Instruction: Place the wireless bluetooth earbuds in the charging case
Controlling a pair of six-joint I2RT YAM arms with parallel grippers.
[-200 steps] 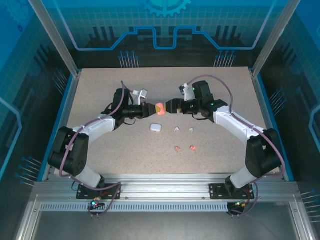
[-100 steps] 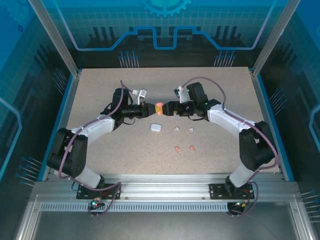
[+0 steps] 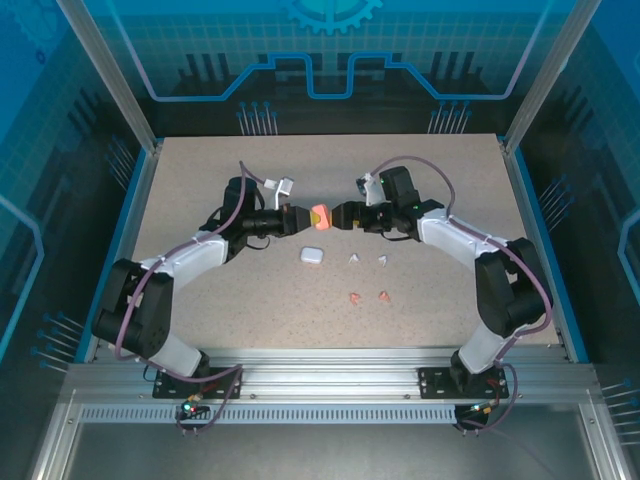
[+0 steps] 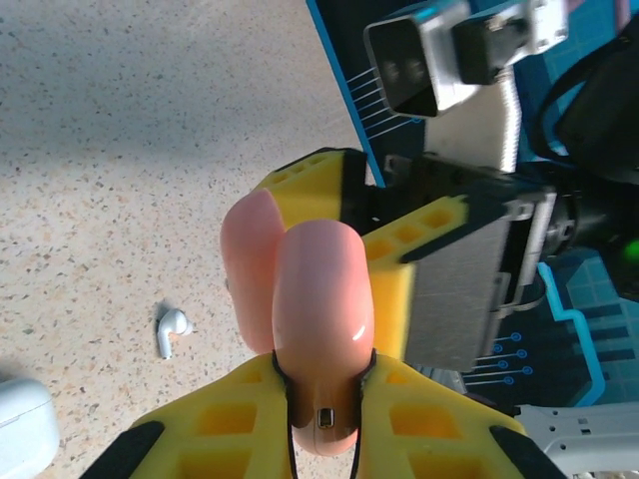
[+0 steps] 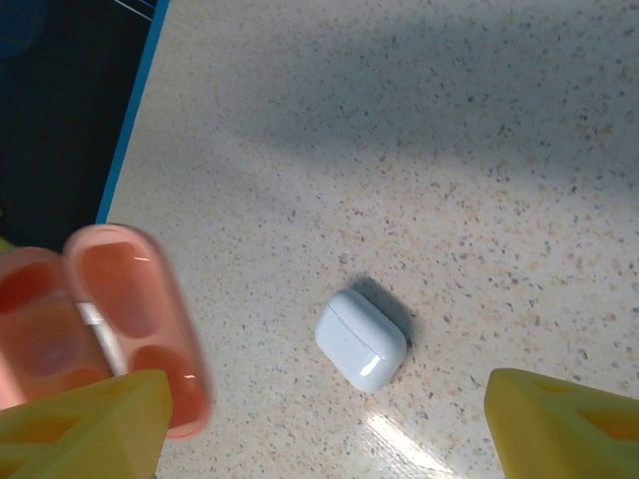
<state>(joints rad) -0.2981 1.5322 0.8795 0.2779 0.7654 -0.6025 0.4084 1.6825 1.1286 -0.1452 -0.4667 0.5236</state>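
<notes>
Speckled beige tabletop [image 3: 200, 290] inside a blue-panelled enclosure [image 3: 570, 90]. Judged barely begun: no earbud seated yet. Salmon-pink pebble-shaped plastic charging case [image 3: 319, 216] held off the surface just beyond the closed white pebble-shaped plastic case [image 3: 312, 255], lid swung open, cavities bare in the right wrist view. Loose on the tabletop right of the white case: two tiny white wedge-shaped plastic earbuds [image 3: 352, 258]; right of it and nearer the arm bases, two salmon-pink earbuds [image 3: 354, 297]. Left to do, by this reading: lifting and seating all four, plus opening the white case. Clamped tight on the pink case's lower body: left gripper [image 3: 303, 218]. Spread wide and holding nothing: right gripper [image 3: 341, 215], one yellow finger [image 5: 90, 424] close against the open lid, the other well apart; actual contact impossible to tell.
</notes>
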